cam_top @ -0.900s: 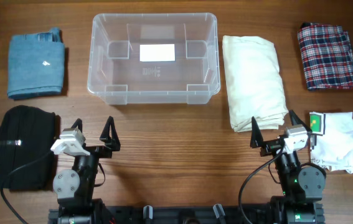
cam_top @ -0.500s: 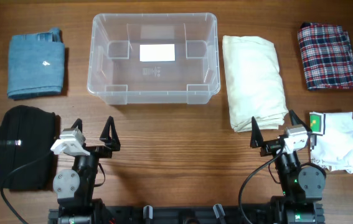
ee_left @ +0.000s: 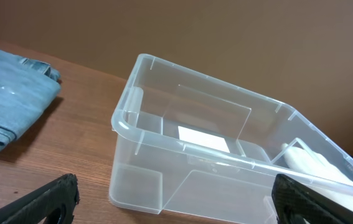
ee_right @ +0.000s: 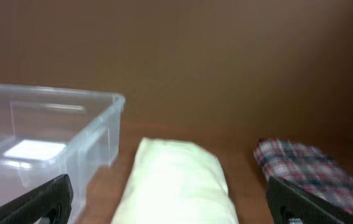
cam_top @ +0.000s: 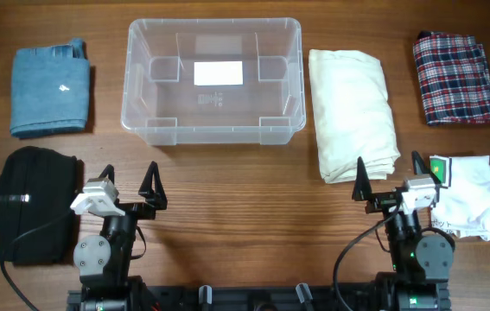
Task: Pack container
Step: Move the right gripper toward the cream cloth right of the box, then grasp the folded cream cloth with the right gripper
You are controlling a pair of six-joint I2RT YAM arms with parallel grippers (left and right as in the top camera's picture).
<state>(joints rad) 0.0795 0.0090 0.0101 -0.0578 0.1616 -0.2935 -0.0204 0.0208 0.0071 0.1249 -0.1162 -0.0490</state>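
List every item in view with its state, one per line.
container: upright, lidless, empty
blue cloth: folded
cream cloth: folded
plaid cloth: folded
black cloth: folded
white cloth: folded
left gripper: open, empty
right gripper: open, empty

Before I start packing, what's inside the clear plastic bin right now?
The clear rectangular plastic bin holds no clothing; only the white label on its base shows. It is see-through, so nothing lies hidden.
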